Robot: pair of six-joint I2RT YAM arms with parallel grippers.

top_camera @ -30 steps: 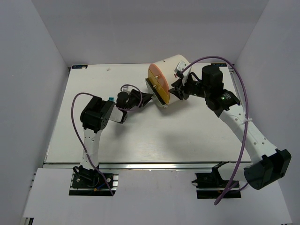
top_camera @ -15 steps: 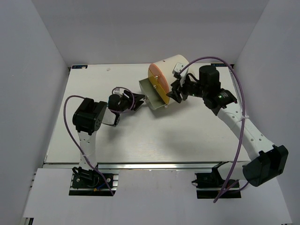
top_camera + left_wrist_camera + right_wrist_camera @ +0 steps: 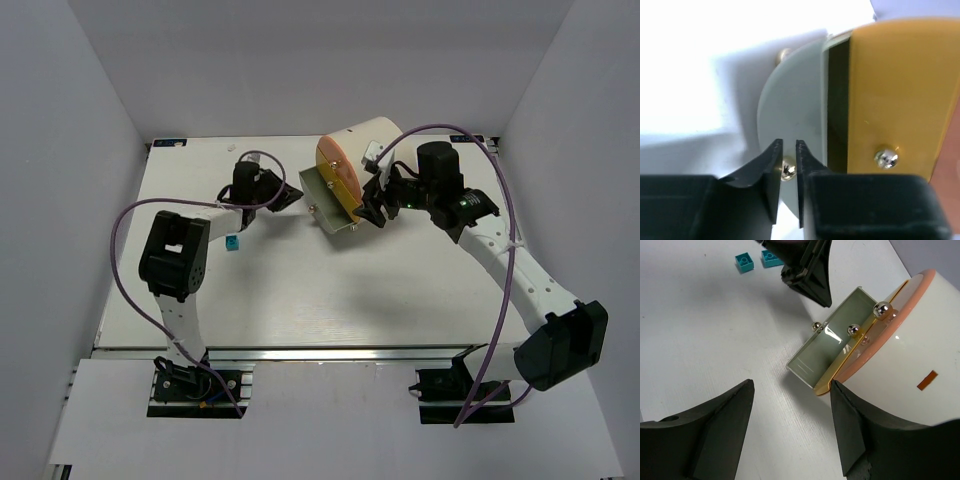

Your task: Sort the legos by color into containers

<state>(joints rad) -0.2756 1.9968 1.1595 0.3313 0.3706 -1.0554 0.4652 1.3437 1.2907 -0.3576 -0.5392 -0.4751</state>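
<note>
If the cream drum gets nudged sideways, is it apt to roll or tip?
Probably rolls: the drum seems to lie on its curved wall. The drawer sticking out low may brake that. Its glossy wall looks slippery; the left gripper, off the knob, wouldn't drag it.

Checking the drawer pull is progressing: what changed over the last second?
The left gripper, jaws at first shut on a small brass knob, drew leftward, pulling the pale green drawer farther out of the cream-white cylindrical drum. The drum and open right gripper hardly moved.
</note>
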